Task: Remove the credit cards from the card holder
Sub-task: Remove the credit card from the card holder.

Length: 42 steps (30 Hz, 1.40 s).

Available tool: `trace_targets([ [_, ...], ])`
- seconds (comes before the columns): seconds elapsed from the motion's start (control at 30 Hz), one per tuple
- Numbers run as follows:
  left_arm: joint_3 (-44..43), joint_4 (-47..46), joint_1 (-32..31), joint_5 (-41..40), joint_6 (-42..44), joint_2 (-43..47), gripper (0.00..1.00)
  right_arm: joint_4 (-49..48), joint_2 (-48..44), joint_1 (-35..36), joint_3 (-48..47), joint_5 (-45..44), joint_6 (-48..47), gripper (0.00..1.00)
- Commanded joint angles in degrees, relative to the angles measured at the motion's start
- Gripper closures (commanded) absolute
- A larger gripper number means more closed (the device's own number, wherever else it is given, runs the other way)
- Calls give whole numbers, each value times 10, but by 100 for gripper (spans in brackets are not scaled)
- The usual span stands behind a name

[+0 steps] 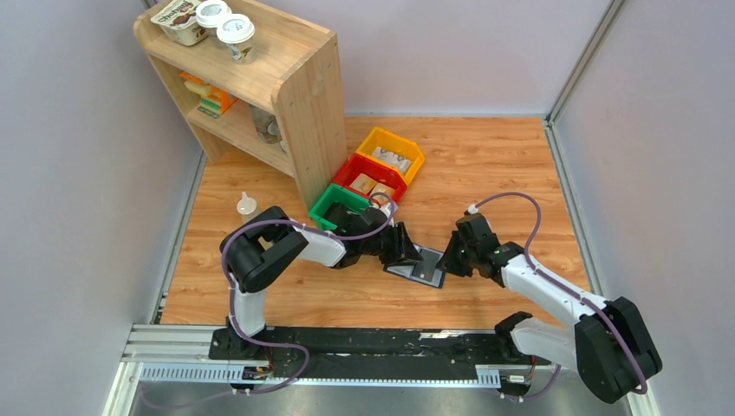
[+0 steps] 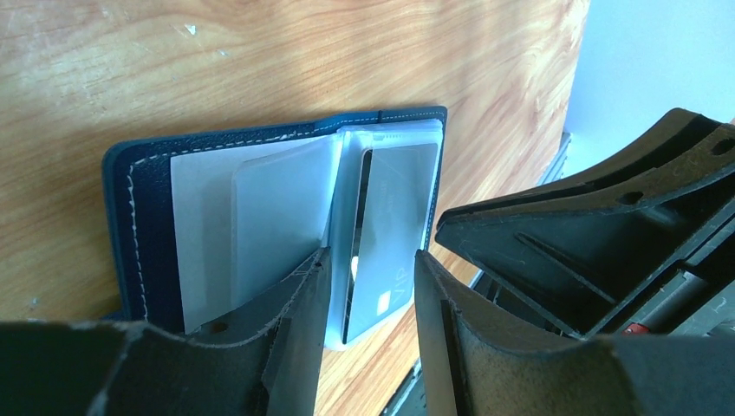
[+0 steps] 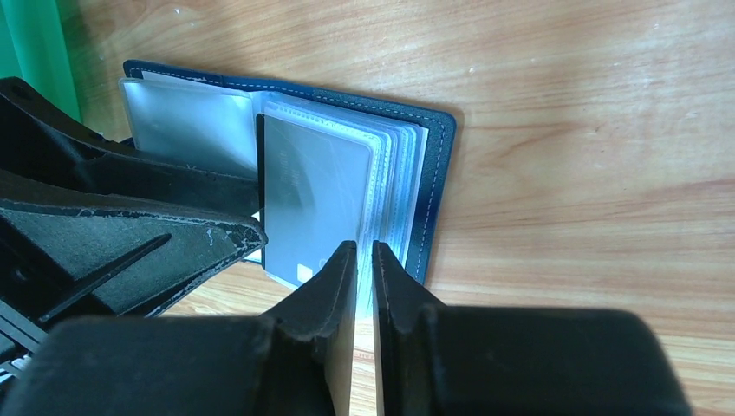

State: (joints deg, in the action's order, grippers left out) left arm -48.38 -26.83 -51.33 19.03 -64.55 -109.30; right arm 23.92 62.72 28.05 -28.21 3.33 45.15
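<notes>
The navy card holder [image 1: 422,264] lies open on the wooden table between my two grippers. In the left wrist view its navy cover [image 2: 130,217] frames pale sleeve pages, and a grey card [image 2: 394,225] marked VIP stands in a clear sleeve. My left gripper [image 2: 373,290] is open, its fingers either side of that card's near edge, not touching it. In the right wrist view the card [image 3: 312,199] sits left of a stack of clear sleeves inside the holder [image 3: 438,173]. My right gripper [image 3: 364,260] is pinched shut on the near edge of those sleeves.
Green [image 1: 338,206], red [image 1: 371,178] and yellow [image 1: 394,152] bins stand in a row behind the holder. A wooden shelf [image 1: 286,95] stands at the back left. A small white object [image 1: 246,205] lies left of the bins. Grey walls close both sides.
</notes>
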Motion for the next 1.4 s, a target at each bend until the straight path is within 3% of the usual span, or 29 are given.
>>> trace_targets([
  [0.0,17,-9,-1,10,-17,-5,51,-26,11,0,-16,-4,-5,87],
  [0.6,38,-89,0,32,-48,-17,52,-94,50,0,1,48,-7,90],
  [0.83,57,-137,0,30,-63,-8,67,-84,64,-6,14,38,-5,91],
  [1.37,106,-256,7,37,-111,5,83,-75,98,-11,30,28,-14,92],
])
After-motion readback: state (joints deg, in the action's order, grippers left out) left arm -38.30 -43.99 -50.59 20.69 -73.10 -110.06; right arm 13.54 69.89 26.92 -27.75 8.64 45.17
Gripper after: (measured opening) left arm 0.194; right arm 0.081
